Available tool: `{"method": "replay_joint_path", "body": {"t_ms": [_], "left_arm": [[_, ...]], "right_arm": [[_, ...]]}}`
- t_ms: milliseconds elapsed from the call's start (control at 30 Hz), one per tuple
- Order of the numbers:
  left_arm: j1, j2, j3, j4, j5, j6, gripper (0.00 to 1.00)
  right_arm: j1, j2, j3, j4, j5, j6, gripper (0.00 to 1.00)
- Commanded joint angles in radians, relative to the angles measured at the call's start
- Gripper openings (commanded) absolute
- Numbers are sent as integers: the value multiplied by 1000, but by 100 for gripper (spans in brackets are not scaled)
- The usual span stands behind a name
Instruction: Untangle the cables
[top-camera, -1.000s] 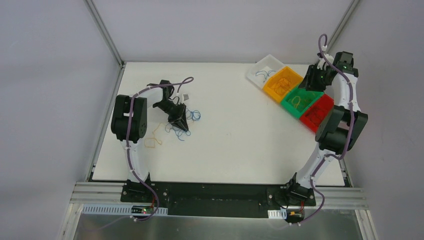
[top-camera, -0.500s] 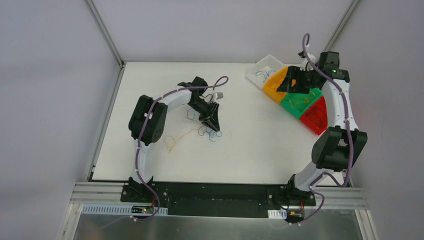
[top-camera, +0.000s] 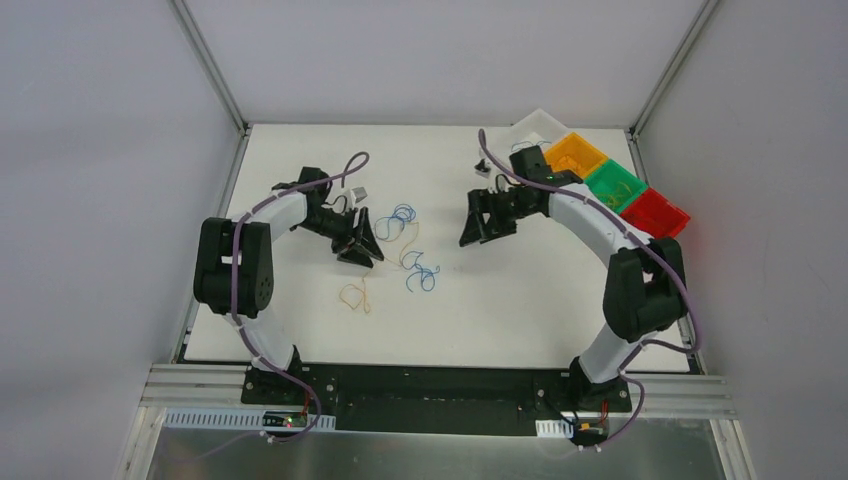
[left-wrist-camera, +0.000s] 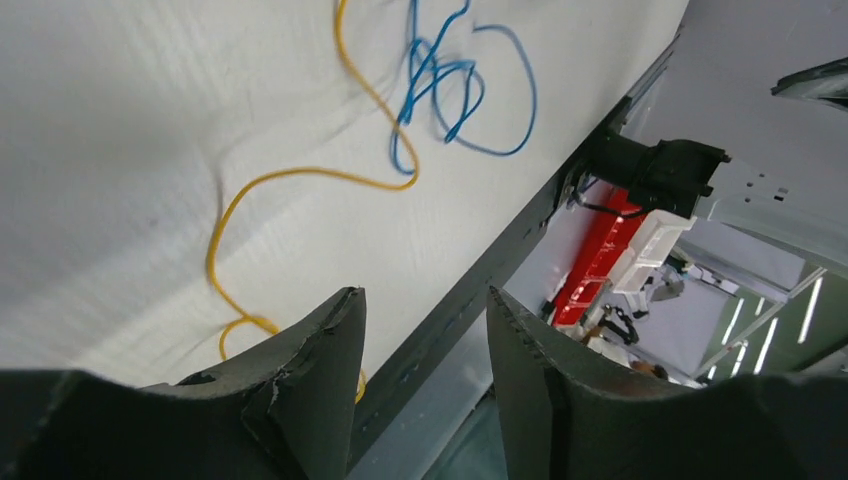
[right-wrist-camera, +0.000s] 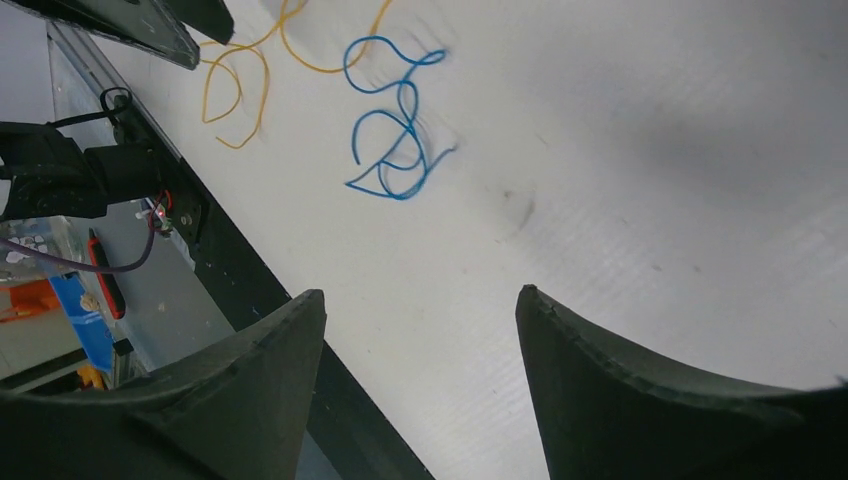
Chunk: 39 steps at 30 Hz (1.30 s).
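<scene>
Top view: your left gripper (top-camera: 358, 246) sits low over the table (top-camera: 520, 320), left of centre, tips aimed at the middle. Your right gripper (top-camera: 480, 222) faces it from right of centre, also angled inward. The cables lie loose on the table between the two. The upper blue cable (top-camera: 402, 214) is just beside the left gripper. The lower blue cable (top-camera: 421, 277) is nearer the bases, and the yellow cable (top-camera: 355, 296) is nearest the front edge. A thin yellow strand runs up toward the blue ones; you can't tell from here whether they cross. Neither gripper visibly touches a cable. There are four bins in a diagonal row at the far right corner: white bin (top-camera: 540, 125), orange bin (top-camera: 577, 155), green bin (top-camera: 616, 184), red bin (top-camera: 657, 212). Their contents are too small to read.

Left wrist: the fingers (left-wrist-camera: 310, 370) stand moderately apart with nothing between them. The yellow cable (left-wrist-camera: 300, 175) snakes across the table ahead, and its near end goes out of sight behind one finger; can't tell if it touches. The lower blue cable (left-wrist-camera: 455, 75) is a small knot of loops farther out, and it meets the yellow one at one spot.

Right wrist: the fingers (right-wrist-camera: 250, 390) are spread wide, with an empty gap and bare table below. The lower blue cable (right-wrist-camera: 395, 130) lies ahead, coiled on itself, well clear of the tips. The yellow cable (right-wrist-camera: 240, 85) loops just beyond it. A left gripper (right-wrist-camera: 130, 25) finger shows in the top corner.
</scene>
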Motion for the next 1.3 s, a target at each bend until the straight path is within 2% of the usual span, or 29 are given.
{"method": "replay_joint_path", "body": {"t_ms": [0,133,267,333,433,700,833,933,967,1067,1100,1267], "left_arm": [[103,-69,-79,-30,13,20,49],[273,-126,-109,-49,52,28,49],[390,-163,-158,-74,-5,40,49],[418,-175,-185,-87,-47,52,48],[436,-209,-221,-98,-90,72,48],[444,-264,-240,-99,-106,71,48],[451,-262,-231,-99,-106,63,48],[455,-251,-222,-100,-106,61,47],[455,-247,-217,-99,-106,61,47],[455,-234,-199,-99,-97,65,47],[455,-230,-190,-99,-90,69,47],[445,-194,-123,-80,-30,70,47]], "right_arm": [[143,68,63,182,-2,109,72],[283,163,155,248,44,132,74],[428,279,281,274,127,159,81],[490,333,340,274,185,159,89],[565,395,419,259,244,169,90],[682,501,454,249,401,119,91],[703,538,441,237,420,64,79],[710,551,424,232,378,42,60],[710,549,423,225,348,30,51],[705,527,456,174,282,-21,9],[700,510,474,156,261,-29,0],[621,370,582,131,110,33,0]]}}
